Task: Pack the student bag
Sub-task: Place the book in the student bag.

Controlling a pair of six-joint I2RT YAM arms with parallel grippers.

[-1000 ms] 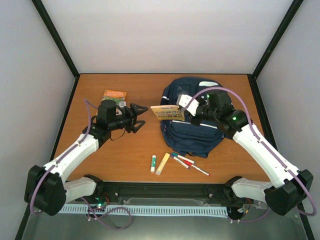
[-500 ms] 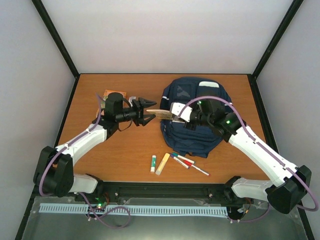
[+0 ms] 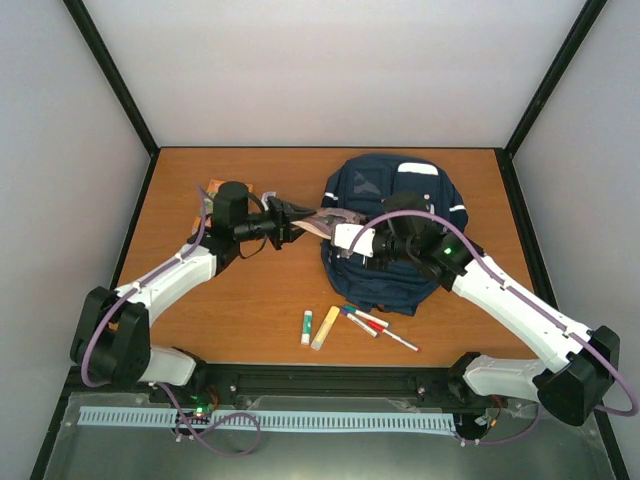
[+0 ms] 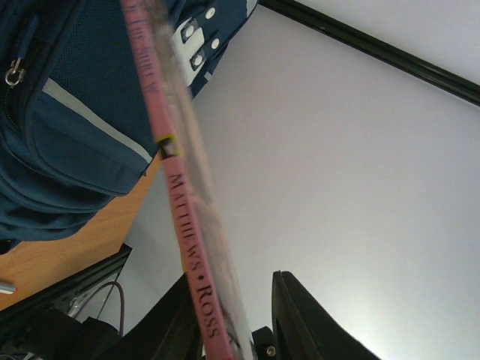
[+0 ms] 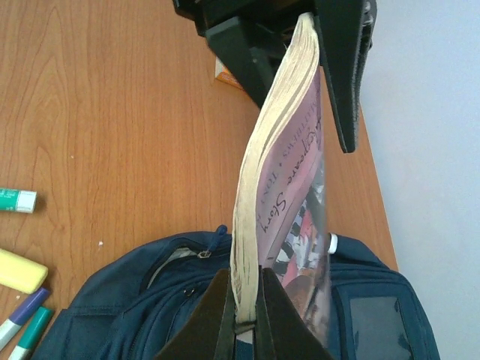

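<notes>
The student bag [image 3: 395, 185], navy with white stripes, lies at the table's centre right; it also shows in the wrist views [image 4: 67, 135] [image 5: 150, 315]. A thin paperback book [image 3: 318, 222] with a pink spine [image 4: 176, 187] hangs edge-up above the bag's left side. My right gripper [image 3: 340, 238] is shut on the book's page edge [image 5: 241, 281]. My left gripper [image 3: 292, 215] stands open around the book's other end [image 4: 231, 277]. One finger lies against the spine, and the other finger [image 4: 300, 315] stands a little apart from the cover.
A second book [image 3: 215, 188], orange and green, lies behind the left arm. In front of the bag lie a glue stick [image 3: 307, 327], a yellow stick [image 3: 325, 327] and several markers [image 3: 375, 325]. Black frame posts and grey walls bound the table.
My left gripper swung right onto the book's free end and its jaws narrowed around it. My right arm carried the book left and turned it edge-up.
</notes>
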